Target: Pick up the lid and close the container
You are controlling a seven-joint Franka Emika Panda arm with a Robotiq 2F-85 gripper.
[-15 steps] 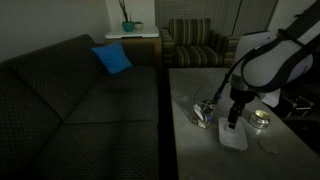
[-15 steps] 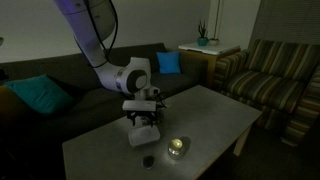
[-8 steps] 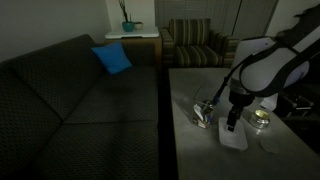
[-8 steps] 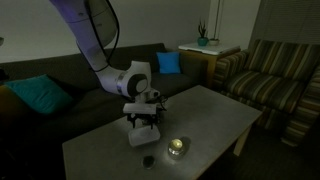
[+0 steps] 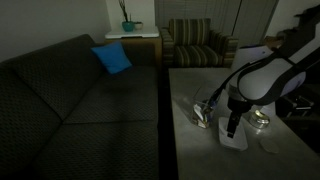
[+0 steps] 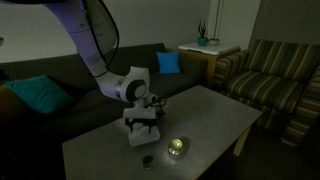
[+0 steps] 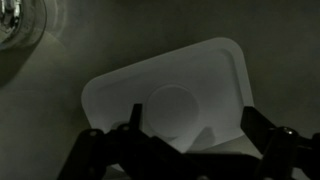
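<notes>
Progress looks early: the lid [image 7: 170,95] lies flat on the table [image 5: 190,155], not yet lifted. The container [image 5: 203,112] stands just beside it and, by judgement, is uncovered. Grasping, carrying and pressing the lid on are all left to do. The gripper [image 7: 192,128] hangs low over the lid with its jaws spread wide, holding nothing; whether the fingers touch the plastic cannot be told. In both exterior views the arm [image 6: 100,50] arches over and points the wrist straight down at the table.
</notes>
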